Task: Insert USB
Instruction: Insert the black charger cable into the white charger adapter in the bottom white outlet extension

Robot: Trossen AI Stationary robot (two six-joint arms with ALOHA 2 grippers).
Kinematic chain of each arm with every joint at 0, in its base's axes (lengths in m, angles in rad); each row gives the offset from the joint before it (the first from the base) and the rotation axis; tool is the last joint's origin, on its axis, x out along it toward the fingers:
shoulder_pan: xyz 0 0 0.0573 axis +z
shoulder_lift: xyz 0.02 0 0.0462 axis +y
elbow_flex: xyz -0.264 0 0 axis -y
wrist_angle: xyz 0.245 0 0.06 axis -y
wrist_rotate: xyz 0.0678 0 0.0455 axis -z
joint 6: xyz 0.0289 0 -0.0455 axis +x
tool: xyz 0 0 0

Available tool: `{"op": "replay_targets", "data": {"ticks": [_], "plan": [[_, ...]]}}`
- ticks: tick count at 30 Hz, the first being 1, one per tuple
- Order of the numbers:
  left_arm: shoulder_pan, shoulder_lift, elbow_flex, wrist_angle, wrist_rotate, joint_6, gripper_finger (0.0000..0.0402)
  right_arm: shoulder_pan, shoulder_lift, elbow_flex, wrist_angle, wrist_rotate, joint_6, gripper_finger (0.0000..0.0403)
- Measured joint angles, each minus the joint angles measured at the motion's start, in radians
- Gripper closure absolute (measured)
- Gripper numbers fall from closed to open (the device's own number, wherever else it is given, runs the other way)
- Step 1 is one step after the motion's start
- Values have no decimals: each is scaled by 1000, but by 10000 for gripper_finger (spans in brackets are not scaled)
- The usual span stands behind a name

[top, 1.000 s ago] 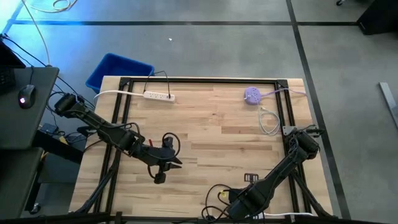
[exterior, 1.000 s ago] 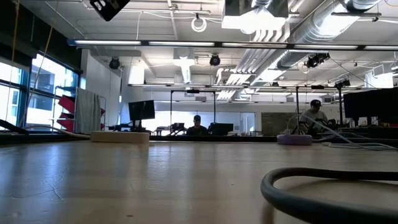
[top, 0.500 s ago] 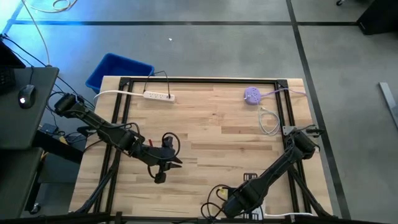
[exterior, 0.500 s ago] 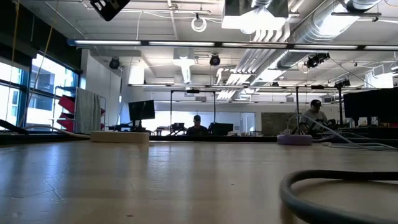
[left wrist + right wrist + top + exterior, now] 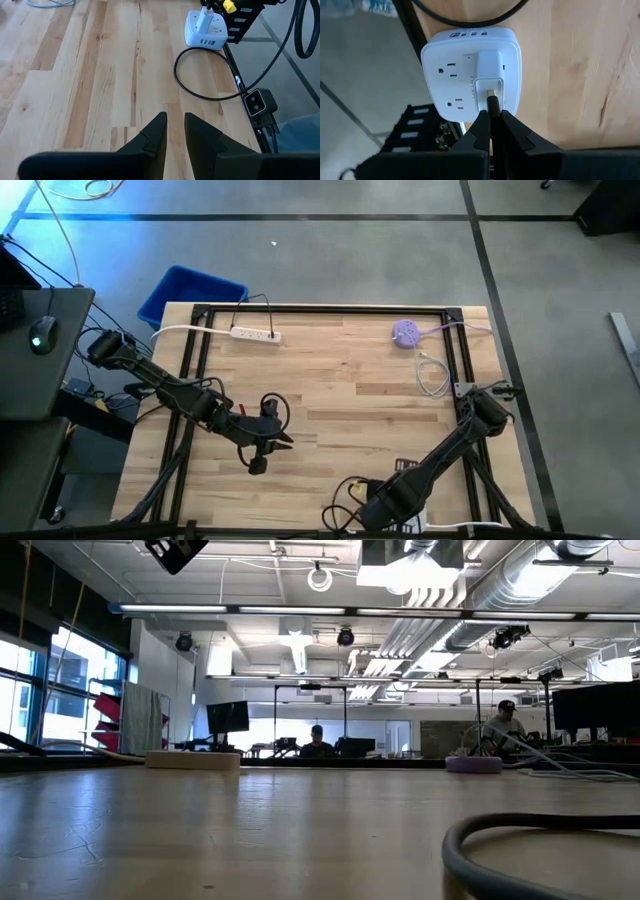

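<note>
A white power cube (image 5: pixel 470 75) lies at the table's near edge, also seen in the left wrist view (image 5: pixel 206 30), with a white charger (image 5: pixel 490 70) plugged into it. My right gripper (image 5: pixel 492 114) (image 5: pixel 385 508) is right at the charger, shut on a black USB plug (image 5: pixel 492 103) whose tip meets the charger's port (image 5: pixel 490 93). How deep it sits, I cannot tell. My left gripper (image 5: pixel 174 125) (image 5: pixel 262 445) waits over the table's left half, holding nothing, its fingers a narrow gap apart. My right gripper pinches the black USB plug (image 5: pixel 492 105) between its two fingertips, which lie along the plug and point mostly down. The plug's free end stands at the port of the white charger.
A black cable loop (image 5: pixel 200 92) (image 5: pixel 540 830) lies on the wood beside the power cube. At the far side are a white power strip (image 5: pixel 255 333), a purple round device (image 5: pixel 405 332) and a white cable coil (image 5: pixel 432 375). A blue bin (image 5: pixel 190 292) stands beyond the table.
My right gripper has shifted a little toward the table's left along the near edge, staying shut. The black cable loop has shifted a little. My left arm has kept still.
</note>
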Motion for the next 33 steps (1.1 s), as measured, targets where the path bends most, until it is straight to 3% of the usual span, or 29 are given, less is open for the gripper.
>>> {"op": "replay_targets", "data": {"ticks": [12,24,29,33], "plan": [[-3,0,0,6,-21,-9,355,7,-36,-5,-25,-23,117,403],[-6,0,0,51,-23,-5,355,-33,-115,-5,-58,-38,94,403],[-6,0,0,153,-23,103,355,-84,-203,-4,107,103,158,403],[-10,0,0,229,-24,204,355,-137,-283,-2,294,322,248,403]]}}
